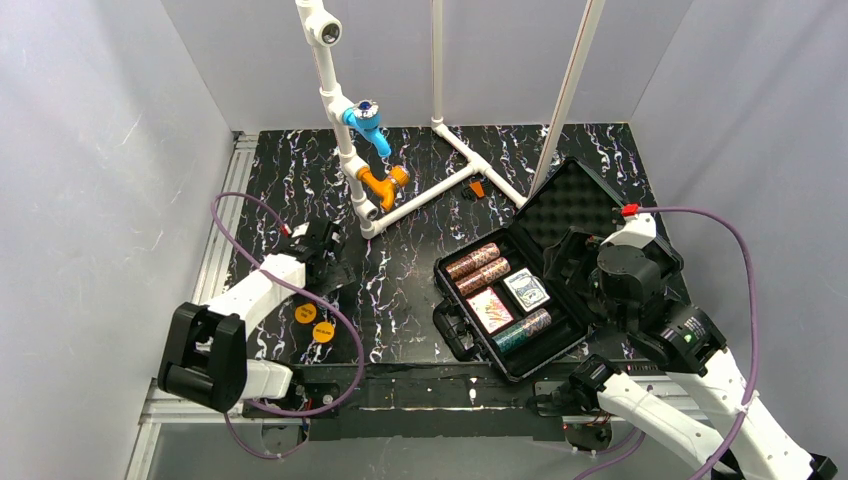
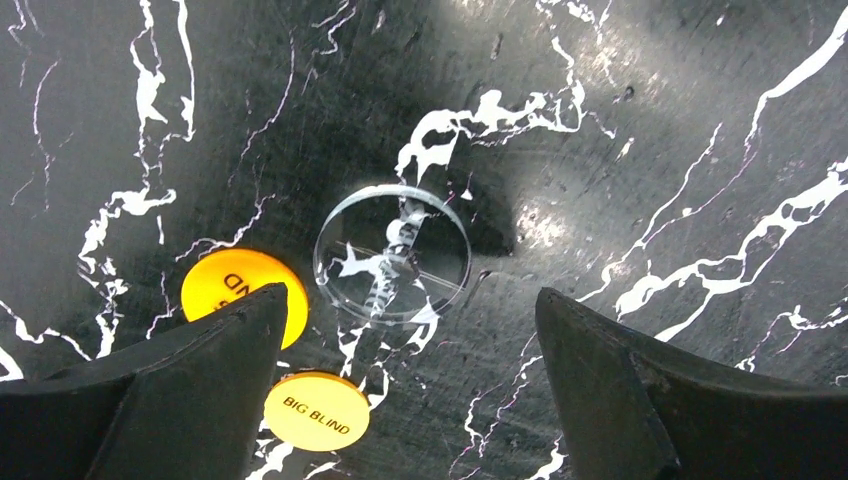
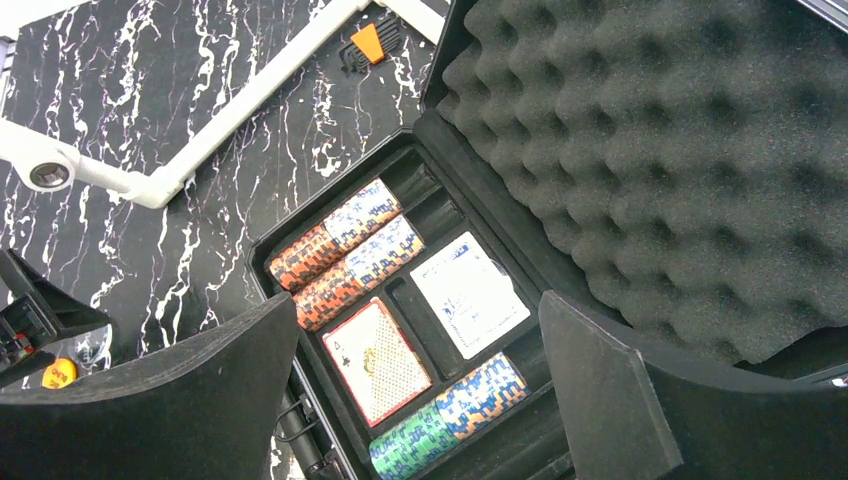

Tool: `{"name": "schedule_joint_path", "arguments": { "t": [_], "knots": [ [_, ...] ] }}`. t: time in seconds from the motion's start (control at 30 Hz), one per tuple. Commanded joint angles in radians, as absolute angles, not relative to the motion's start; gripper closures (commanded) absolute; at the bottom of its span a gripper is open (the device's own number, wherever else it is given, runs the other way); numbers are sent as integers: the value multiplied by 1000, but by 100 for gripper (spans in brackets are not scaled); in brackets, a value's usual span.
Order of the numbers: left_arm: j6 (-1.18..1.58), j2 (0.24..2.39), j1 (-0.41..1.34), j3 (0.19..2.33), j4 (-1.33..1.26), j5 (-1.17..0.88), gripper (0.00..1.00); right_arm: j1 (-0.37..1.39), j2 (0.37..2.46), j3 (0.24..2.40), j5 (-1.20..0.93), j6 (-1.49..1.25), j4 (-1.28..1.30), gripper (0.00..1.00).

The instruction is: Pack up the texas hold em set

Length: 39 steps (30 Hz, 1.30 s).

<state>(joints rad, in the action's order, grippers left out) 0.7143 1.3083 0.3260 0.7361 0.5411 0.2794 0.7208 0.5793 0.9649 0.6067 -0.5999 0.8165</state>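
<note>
The black case (image 1: 447, 331) of the texas hold em set lies open at the right, its bumpy foam lid (image 1: 578, 203) raised. Inside are two red-brown chip rolls (image 1: 478, 267), a green roll (image 1: 522, 331) and two card decks (image 1: 490, 309). My right gripper (image 3: 417, 298) hangs open above the case's tray (image 3: 420, 185), holding nothing. Two orange discs (image 1: 314, 322) lie on the table at the left. My left gripper (image 2: 410, 293) is open just above the table; a clear round disc (image 2: 392, 253) lies just beyond its fingertips. The "BIG BLIND" disc (image 2: 316, 410) and another orange disc (image 2: 232, 283) lie beside its left finger (image 2: 200, 390).
A white pipe frame (image 1: 345, 150) with blue and orange fittings stands at the back centre, one pipe running toward the case lid. A small orange piece (image 1: 476, 188) lies by that pipe. Grey walls enclose the black marbled table (image 1: 400, 290).
</note>
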Motion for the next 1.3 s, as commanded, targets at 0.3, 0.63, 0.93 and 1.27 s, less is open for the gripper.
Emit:
{"name": "schedule_joint_path", "arguments": {
  "t": [0.3, 0.63, 0.93, 1.27],
  "knots": [
    [702, 1397, 269, 779, 500, 255, 10, 723, 576, 950, 641, -591, 788, 2],
    [707, 1428, 262, 771, 491, 234, 18, 723, 607, 943, 630, -585, 757, 2],
    [735, 1443, 262, 755, 492, 261, 26, 723, 634, 940, 609, -575, 724, 2],
    [710, 1457, 262, 744, 451, 206, 46, 722, 631, 940, 610, -570, 722, 2]
  ]
}}
